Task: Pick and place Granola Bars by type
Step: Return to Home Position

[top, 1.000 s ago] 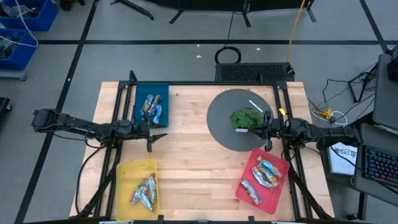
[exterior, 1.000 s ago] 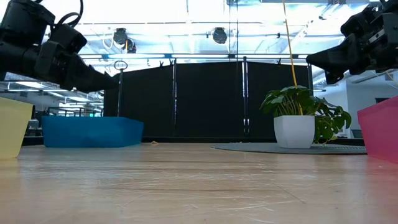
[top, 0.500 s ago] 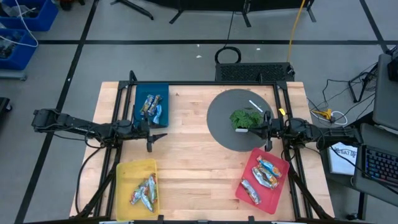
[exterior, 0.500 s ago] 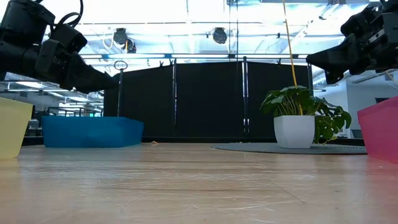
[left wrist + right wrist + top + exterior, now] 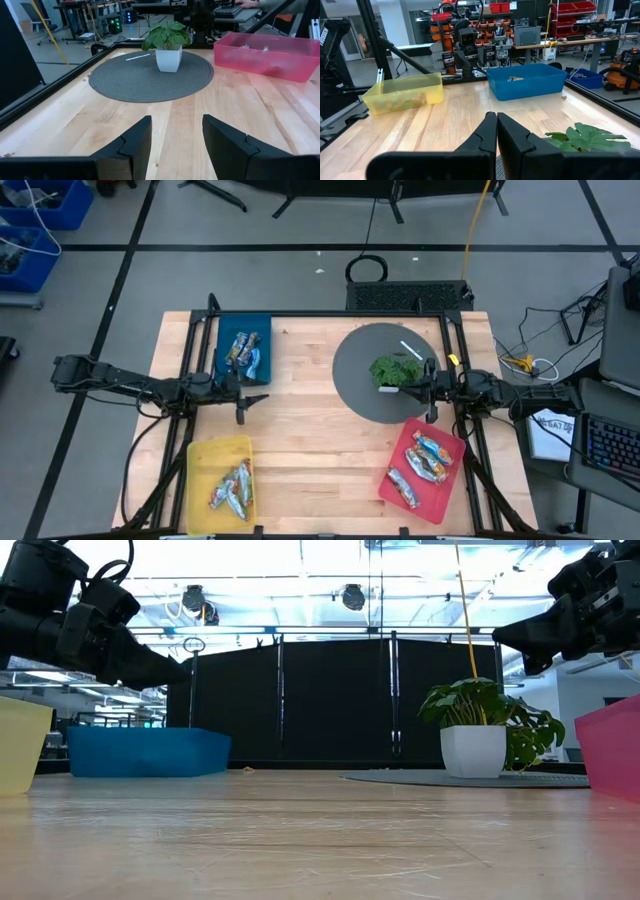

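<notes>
The granola bars lie sorted in three trays: silver-blue bars [image 5: 243,350] in the blue tray [image 5: 262,325], silver bars [image 5: 232,487] in the yellow tray [image 5: 205,455], silver-orange bars [image 5: 420,462] in the pink tray [image 5: 395,470]. My left gripper [image 5: 255,398] hovers open and empty over the table's left half, between the blue and yellow trays. My right gripper [image 5: 418,388] is shut and empty at the grey mat's right edge, beside the potted plant [image 5: 394,370].
A round grey mat [image 5: 390,372] lies at the back right with the small potted plant and a white stick [image 5: 410,349] on it. Bare wood [image 5: 310,440] spreads across the table's middle and front. A black frame runs along the table's sides.
</notes>
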Robot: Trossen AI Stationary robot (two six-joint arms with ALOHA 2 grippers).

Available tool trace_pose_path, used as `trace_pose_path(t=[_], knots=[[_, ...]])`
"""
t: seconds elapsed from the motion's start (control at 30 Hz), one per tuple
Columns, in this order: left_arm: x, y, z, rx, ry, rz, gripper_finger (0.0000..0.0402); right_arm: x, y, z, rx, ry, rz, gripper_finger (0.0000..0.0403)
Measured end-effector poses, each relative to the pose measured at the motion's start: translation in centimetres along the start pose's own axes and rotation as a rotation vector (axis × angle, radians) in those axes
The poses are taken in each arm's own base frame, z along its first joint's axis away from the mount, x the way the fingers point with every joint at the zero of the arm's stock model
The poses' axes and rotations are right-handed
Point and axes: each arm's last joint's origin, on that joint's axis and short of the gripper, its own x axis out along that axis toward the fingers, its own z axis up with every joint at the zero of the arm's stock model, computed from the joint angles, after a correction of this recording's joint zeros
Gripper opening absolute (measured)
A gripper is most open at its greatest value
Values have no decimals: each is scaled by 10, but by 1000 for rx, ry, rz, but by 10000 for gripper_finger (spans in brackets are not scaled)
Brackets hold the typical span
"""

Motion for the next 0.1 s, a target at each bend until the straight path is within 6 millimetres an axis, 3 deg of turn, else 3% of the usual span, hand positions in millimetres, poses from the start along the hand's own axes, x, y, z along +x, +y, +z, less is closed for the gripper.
trace_pose_path(t=[0.1], knots=[[0,0,0,0,0,0,179,0,0,0,0,0,0,6]])
